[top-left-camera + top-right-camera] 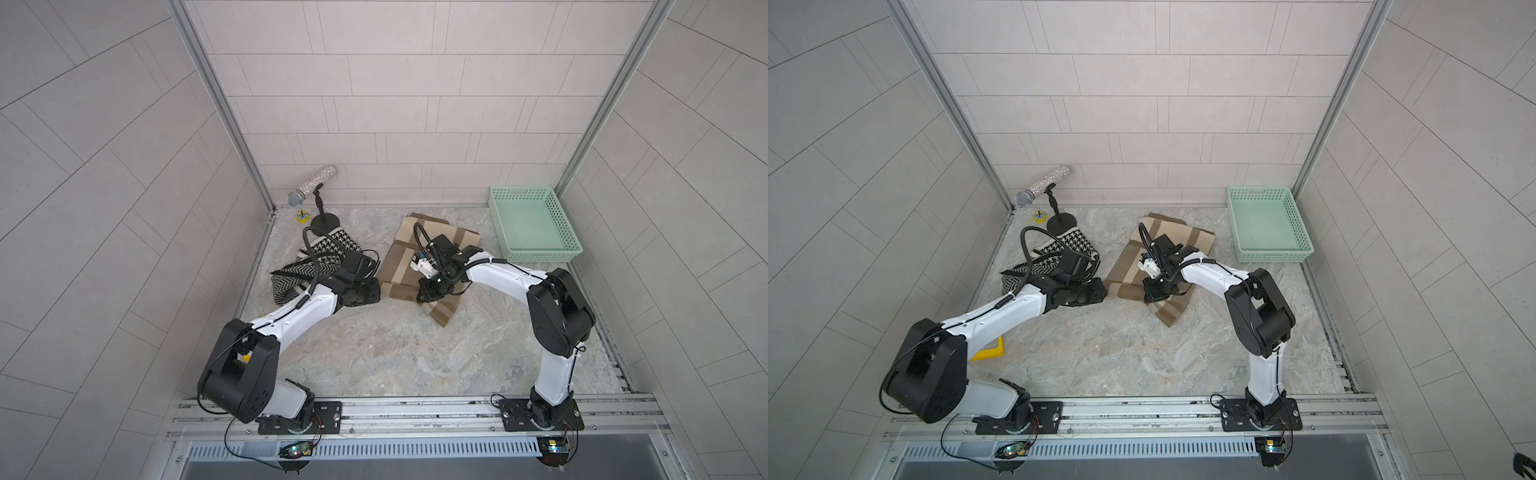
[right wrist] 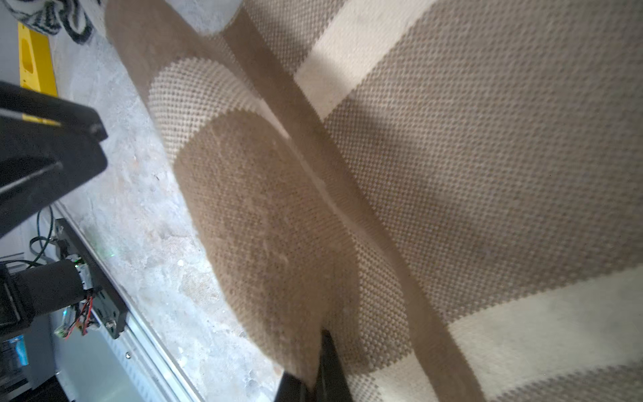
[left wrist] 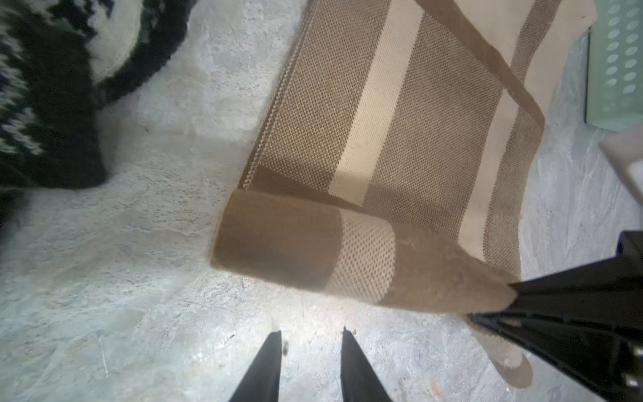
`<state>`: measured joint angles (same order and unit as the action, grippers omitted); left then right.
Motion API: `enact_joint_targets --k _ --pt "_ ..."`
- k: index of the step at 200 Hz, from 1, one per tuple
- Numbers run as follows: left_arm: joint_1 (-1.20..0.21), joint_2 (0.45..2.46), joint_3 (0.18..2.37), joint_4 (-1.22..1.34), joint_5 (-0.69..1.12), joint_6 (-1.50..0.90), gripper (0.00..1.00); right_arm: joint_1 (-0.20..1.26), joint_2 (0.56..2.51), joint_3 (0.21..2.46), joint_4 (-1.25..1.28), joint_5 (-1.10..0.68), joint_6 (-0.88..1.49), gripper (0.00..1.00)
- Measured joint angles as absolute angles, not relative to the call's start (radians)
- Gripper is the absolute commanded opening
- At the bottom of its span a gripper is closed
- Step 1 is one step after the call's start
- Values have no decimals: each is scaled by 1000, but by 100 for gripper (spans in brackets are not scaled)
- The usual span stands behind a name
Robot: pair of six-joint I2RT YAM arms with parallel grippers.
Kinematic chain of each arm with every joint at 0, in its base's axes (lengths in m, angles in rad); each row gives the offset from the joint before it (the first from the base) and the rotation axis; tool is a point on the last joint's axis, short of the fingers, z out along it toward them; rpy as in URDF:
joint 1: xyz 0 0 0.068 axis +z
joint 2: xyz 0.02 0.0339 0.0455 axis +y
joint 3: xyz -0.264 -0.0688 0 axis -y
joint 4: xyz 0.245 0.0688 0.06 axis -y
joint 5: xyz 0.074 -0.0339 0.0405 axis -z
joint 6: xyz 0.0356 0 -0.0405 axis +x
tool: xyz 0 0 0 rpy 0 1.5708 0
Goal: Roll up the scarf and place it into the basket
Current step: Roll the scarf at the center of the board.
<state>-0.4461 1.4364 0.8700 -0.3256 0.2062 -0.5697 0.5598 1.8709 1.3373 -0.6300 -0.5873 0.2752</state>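
The scarf point(image 1: 401, 266) point(image 1: 1125, 270), tan with cream stripes, lies mid-table, its near end wound into a short roll point(image 3: 302, 250) point(image 2: 261, 215). My right gripper point(image 1: 428, 295) point(image 1: 1152, 297) point(image 2: 325, 336) is shut on one end of that roll. My left gripper point(image 1: 377, 291) point(image 1: 1101, 293) point(image 3: 311, 334) hovers low over bare table just short of the roll's other end, its fingers a narrow gap apart with nothing between them. The mint-green basket point(image 1: 536, 257) point(image 1: 1271, 257) stands at the back right with nothing in it.
A black-and-white knitted cloth point(image 1: 328, 249) lies heaped under my left wrist. Behind it a glittery microphone point(image 1: 309, 189) sits on a small stand, with a little yellow object point(image 1: 302, 216) beside it. A yellow tray corner point(image 1: 988, 353) shows by the left arm. Walls enclose three sides.
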Motion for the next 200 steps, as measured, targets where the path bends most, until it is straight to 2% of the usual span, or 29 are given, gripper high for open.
enact_joint_targets --k 65,147,165,200 --pt "-446 1377 813 -320 193 -611 28 662 1855 1216 -622 -648 407 0" --pt "-540 1058 653 -439 127 -655 26 606 1855 1236 -605 -757 464 0" --pt "-567 1093 640 -420 150 -654 22 588 1855 1236 -605 -781 465 0" --pt "-601 1292 688 -361 179 -630 19 550 1855 1236 -608 -810 464 0"
